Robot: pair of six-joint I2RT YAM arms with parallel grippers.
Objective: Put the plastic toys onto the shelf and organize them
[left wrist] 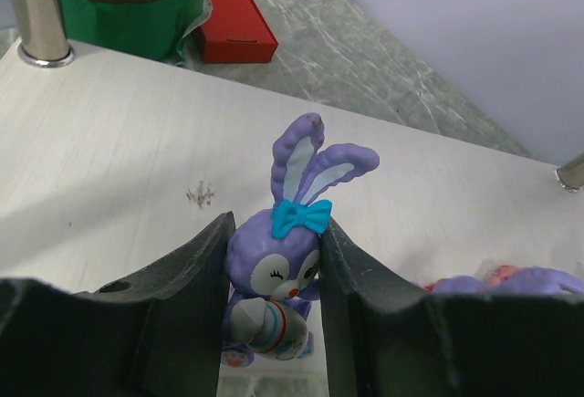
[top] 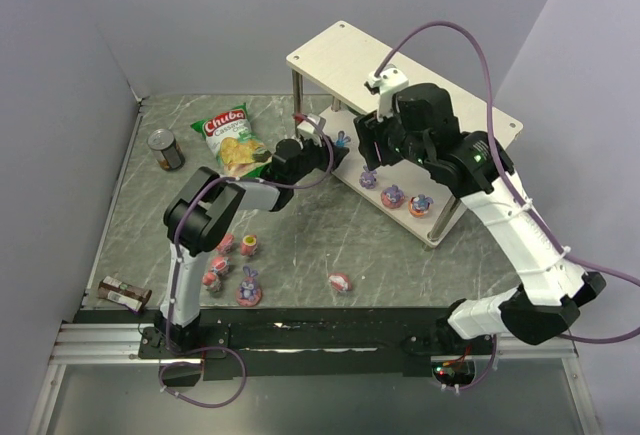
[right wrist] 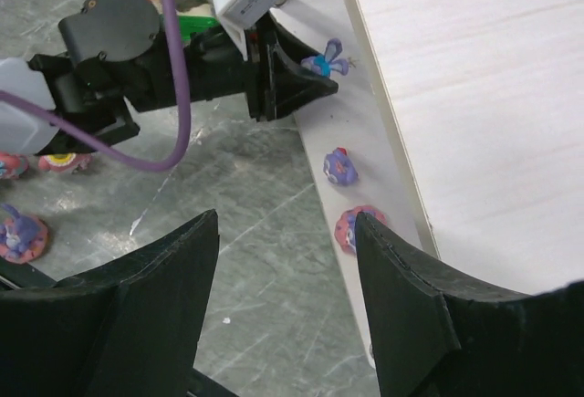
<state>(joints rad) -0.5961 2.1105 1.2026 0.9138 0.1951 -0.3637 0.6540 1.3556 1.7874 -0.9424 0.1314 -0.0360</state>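
A small brown jar [top: 125, 293] lies on its side at the left of the grey table [top: 420, 275]. Farther back stands a dark metal can [top: 165, 148]. Just beside it lies a green chip bag [top: 232, 140]. A few little shiny plastic toys [top: 248, 245], pink-red and purple, sit loose on the table near the left arm.

The left gripper [left wrist: 276, 233] squeezes a purple bunny toy with a blue bow [left wrist: 274, 267] between its two black fingers. The bunny is upright at the lower board [left wrist: 109, 151] of the pale wooden two-level shelf [top: 400, 75].

To the right, three more small toys [top: 392, 195] sit in a row on that lower board. The right gripper [right wrist: 285, 233] hangs over them. Its fingers are spread wide and hold nothing.
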